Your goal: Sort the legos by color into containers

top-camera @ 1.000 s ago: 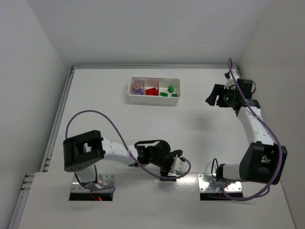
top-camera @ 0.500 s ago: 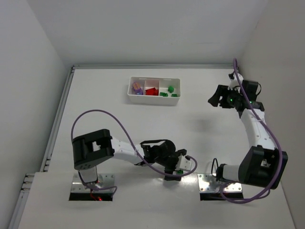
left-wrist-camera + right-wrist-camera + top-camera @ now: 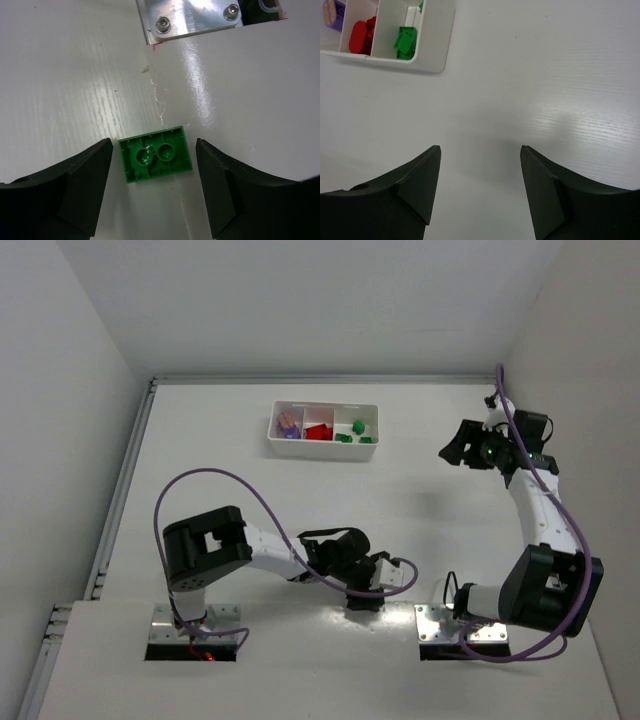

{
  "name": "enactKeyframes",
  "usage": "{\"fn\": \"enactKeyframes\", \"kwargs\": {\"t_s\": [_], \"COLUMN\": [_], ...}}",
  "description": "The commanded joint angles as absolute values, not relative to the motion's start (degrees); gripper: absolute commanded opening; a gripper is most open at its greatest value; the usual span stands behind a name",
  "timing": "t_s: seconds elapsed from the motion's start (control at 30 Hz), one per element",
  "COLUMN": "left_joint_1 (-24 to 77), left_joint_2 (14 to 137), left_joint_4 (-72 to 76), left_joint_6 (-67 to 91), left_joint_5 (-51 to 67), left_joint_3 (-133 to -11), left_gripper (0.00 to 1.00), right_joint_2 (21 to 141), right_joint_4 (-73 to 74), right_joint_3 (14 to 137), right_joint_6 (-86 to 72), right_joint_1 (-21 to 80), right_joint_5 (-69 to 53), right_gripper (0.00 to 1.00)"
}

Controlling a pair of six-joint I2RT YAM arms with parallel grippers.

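Note:
A green lego (image 3: 155,160) lies underside up on the white table near the front edge. My left gripper (image 3: 154,144) (image 3: 385,576) is low over it, jaws open, one finger on each side with a thin gap to the brick. The white tray (image 3: 322,450) (image 3: 440,57) stands at the back, its containers holding purple legos (image 3: 289,424), red legos (image 3: 318,430) (image 3: 360,37) and green legos (image 3: 355,430) (image 3: 404,40). My right gripper (image 3: 448,446) (image 3: 480,150) hangs open and empty over bare table, right of the tray.
The metal base plate (image 3: 190,20) of the right arm lies just beyond the green lego. Purple cables (image 3: 230,490) loop over both arms. White walls close the table at left, back and right.
My left arm has swung right toward the right arm's base, and its jaws have narrowed around the green lego. The right gripper has drifted slightly to the right.

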State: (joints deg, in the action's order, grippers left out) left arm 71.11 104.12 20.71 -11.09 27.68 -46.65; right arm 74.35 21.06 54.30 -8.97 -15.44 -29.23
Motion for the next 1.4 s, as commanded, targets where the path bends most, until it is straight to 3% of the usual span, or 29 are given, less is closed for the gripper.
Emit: {"fn": "enactKeyframes", "kwargs": {"t_s": [0.0, 0.13, 0.27, 0.33, 0.53, 0.77, 1.03, 1.37], "left_joint_1": [69.9, 69.3, 68.7, 68.7, 65.3, 52.8, 39.6, 30.2], "left_joint_2": [105.2, 105.8, 105.1, 103.0, 91.7, 87.1, 100.2, 125.5], "left_joint_4": [22.7, 22.7, 23.2, 23.2, 21.2, 10.0, 2.2, -7.7], "left_joint_6": [-9.0, -9.0, -9.6, -10.1, -8.4, -5.3, -2.1, 4.6], "left_joint_5": [30.1, 30.1, 30.7, 29.5, 26.3, 21.2, 18.4, 21.6], "left_joint_3": [-48.8, -49.3, -48.8, -47.2, -46.7, -61.2, -84.0, -111.9], "left_gripper": [0.73, 0.54, 0.19, 0.14, 0.14, 0.13, 0.13, 0.13], "right_joint_2": [74.5, 74.5, 75.1, 75.1, 75.1, 78.4, 87.6, 94.0], "right_joint_4": [19.7, 19.7, 20.2, 20.7, 22.0, 18.7, 13.9, 14.6], "right_joint_3": [54.8, 54.8, 54.2, 54.2, 53.0, 55.2, 62.7, 68.1], "right_joint_6": [-8.2, -7.6, -6.9, -5.7, -4.6, -5.7, -11.2, -13.5], "right_joint_1": [-16.3, -16.3, -16.3, -16.3, -15.7, -14.6, -12.2, -10.0], "right_joint_5": [-31.1, -31.6, -31.6, -32.2, -34.1, -36.4, -36.9, -36.4], "right_gripper": [0.66, 0.65, 0.65, 0.65, 0.65, 0.65, 0.65, 0.65]}}
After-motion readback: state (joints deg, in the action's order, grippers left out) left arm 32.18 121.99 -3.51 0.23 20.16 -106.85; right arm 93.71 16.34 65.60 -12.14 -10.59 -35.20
